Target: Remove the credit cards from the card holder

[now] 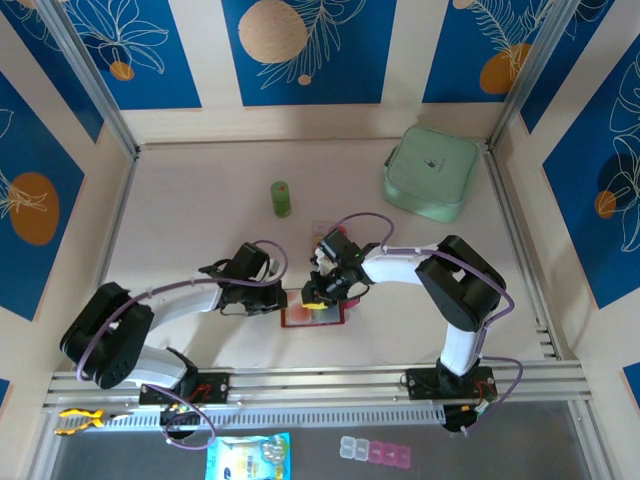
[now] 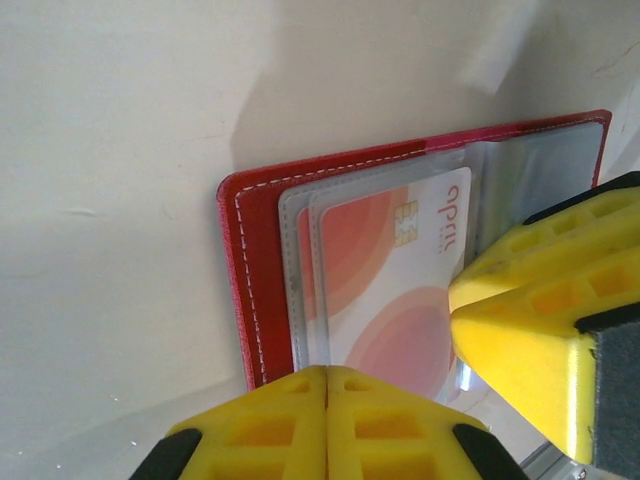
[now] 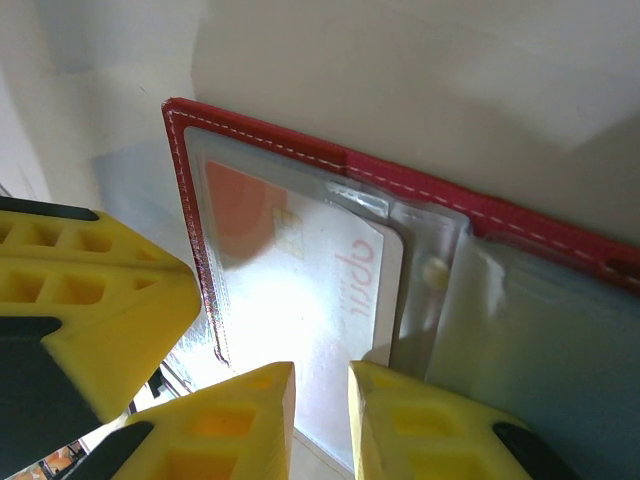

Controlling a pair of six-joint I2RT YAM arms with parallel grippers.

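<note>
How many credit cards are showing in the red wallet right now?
At least 2: a white card with orange-pink circles in a clear pocket of the open card holder, and the edge of another card behind it. Others may be hidden behind it.

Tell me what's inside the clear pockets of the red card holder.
A pale card with orange-pink circles and a chip sits in the front pocket. Yellow fingers hide its near end; the edge of another card shows beneath it.

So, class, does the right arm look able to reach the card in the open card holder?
Probably yes: the right gripper hangs slightly open at the edge of the card, nothing between them. The shut left gripper sits at the edge of the card holder.
</note>
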